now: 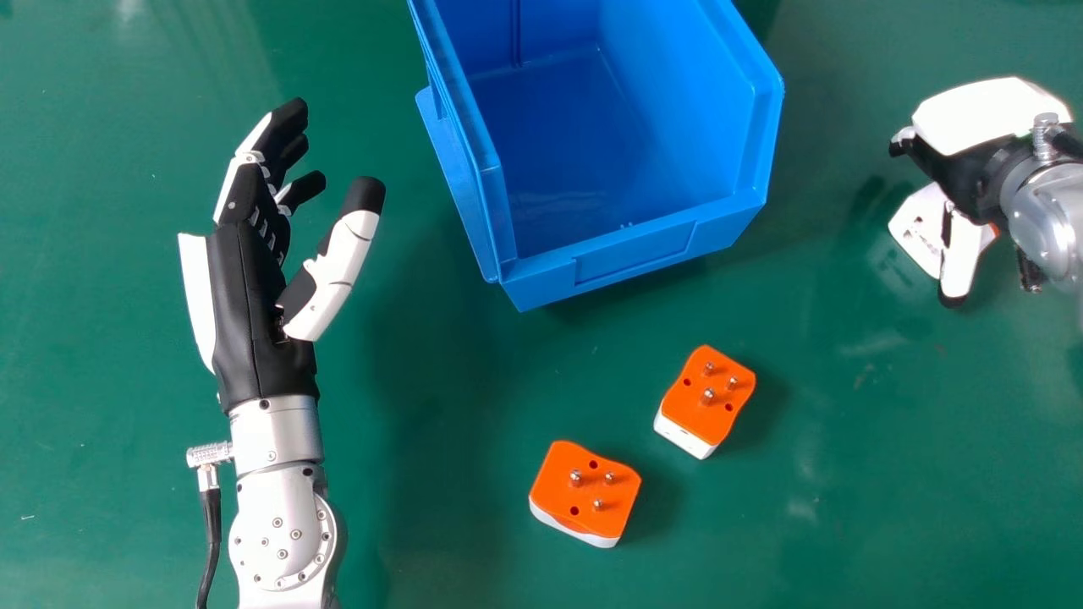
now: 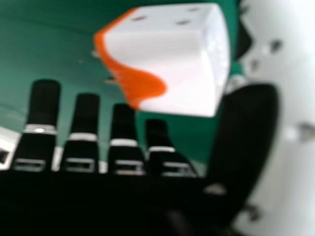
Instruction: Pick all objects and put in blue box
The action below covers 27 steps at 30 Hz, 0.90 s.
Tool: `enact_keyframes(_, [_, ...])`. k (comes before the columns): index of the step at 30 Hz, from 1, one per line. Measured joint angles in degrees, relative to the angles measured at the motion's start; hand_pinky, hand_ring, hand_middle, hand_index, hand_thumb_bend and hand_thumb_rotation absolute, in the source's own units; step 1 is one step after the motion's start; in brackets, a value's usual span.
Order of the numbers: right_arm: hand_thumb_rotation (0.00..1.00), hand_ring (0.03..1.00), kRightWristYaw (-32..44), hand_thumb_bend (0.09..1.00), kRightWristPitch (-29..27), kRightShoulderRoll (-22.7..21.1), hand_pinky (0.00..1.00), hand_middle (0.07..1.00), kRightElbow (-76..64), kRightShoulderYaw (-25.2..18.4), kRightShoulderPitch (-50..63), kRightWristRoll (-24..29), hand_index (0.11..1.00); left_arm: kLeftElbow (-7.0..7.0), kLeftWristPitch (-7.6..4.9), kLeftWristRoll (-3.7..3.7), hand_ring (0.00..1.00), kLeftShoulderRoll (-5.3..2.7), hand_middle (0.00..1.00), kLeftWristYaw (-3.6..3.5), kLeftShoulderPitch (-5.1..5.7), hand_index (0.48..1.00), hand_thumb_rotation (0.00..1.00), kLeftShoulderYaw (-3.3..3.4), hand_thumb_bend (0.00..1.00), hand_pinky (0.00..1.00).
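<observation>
**Black and white right hand [image 1: 973, 110] spread at a white and orange plastic plug adapter [image 1: 914, 228], outside the open-fronted blue plastic box [image 1: 634, 254]**

The right hand comes in from the right edge of the head view, its fingers [image 2: 81, 115] extended and its thumb [image 2: 246, 132] set apart from them. The adapter sits close beside the thumb; whether the two touch, I cannot tell, nor whether any of its weight is borne. The hand is probably posed this way so that the block can come between thumb and fingers, to be pinched by its sides once they draw in.

Farther out, to the left of the hand, stands the box, low front turned towards the robot, which likely makes for an easy drop from this side. Nearer the robot, two more orange and white adapters, one below the box's front [image 1: 708, 397] and one nearer still [image 1: 586, 491], rest on the green tabletop [image 1: 846, 507] with their pins up, perhaps because their flat white backs make a steady base. The left hand [image 1: 262, 313] is idle at the left of the head view, fingers loosely extended.

The head view gives the layout: box, waiting adapters and the gap to be crossed. The right hand view adds the first adapter's wavy seam, its metal pins pointing away from the thumb, and the space between it and the fingertips.
</observation>
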Motion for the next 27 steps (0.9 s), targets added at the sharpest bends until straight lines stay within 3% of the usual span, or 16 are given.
enact_keyframes(3, [0.05,0.685,-4.36,0.798,0.92,0.14,0.53,0.780,-0.03,1.24,0.67,-1.31,0.845,0.04,-0.01,-0.53,0.86,0.04,0.86,-0.42,-0.03,0.796,0.48,0.15,0.72,0.79])
enact_keyframes(4, [0.04,0.632,-5.12,0.741,0.92,0.14,0.49,0.731,-0.02,1.44,0.89,-1.78,0.775,0.05,-0.01,-0.76,0.86,0.07,0.86,-0.51,-0.03,0.797,0.48,0.25,0.72,0.79])
enact_keyframes(6, [0.04,0.632,-6.02,0.741,0.90,0.14,0.49,0.731,-0.01,1.46,1.18,-1.83,0.775,0.06,-0.01,-0.99,0.86,0.08,0.86,-0.73,-0.03,0.797,0.48,0.39,0.72,0.79])
enact_keyframes(7, [0.03,0.587,-6.19,0.695,0.91,0.14,0.46,0.690,-0.01,1.35,1.22,-1.79,0.723,0.09,-0.01,-1.07,0.87,0.09,0.86,-1.02,-0.04,0.797,0.48,0.41,0.72,0.79])
enact_keyframes(10, [0.03,0.587,-6.50,0.695,0.98,0.14,0.46,0.690,0.00,0.89,1.23,-1.60,0.723,0.21,-0.01,-1.29,0.87,0.11,0.86,-1.44,-0.04,0.797,0.48,0.44,0.72,0.79])
enact_keyframes(14, [0.03,0.548,-6.96,0.658,0.86,0.11,0.43,0.653,0.00,0.77,1.32,-1.48,0.684,0.21,-0.01,-0.97,0.87,0.11,0.86,-1.22,-0.05,0.798,0.48,0.44,0.72,0.79])
enact_keyframes(27, [0.01,0.457,-6.54,0.572,1.77,0.12,0.37,0.564,0.14,1.46,1.49,-0.80,0.592,0.20,-0.02,-1.16,0.87,0.11,0.86,-1.43,-0.04,0.799,0.48,0.48,0.72,0.79])
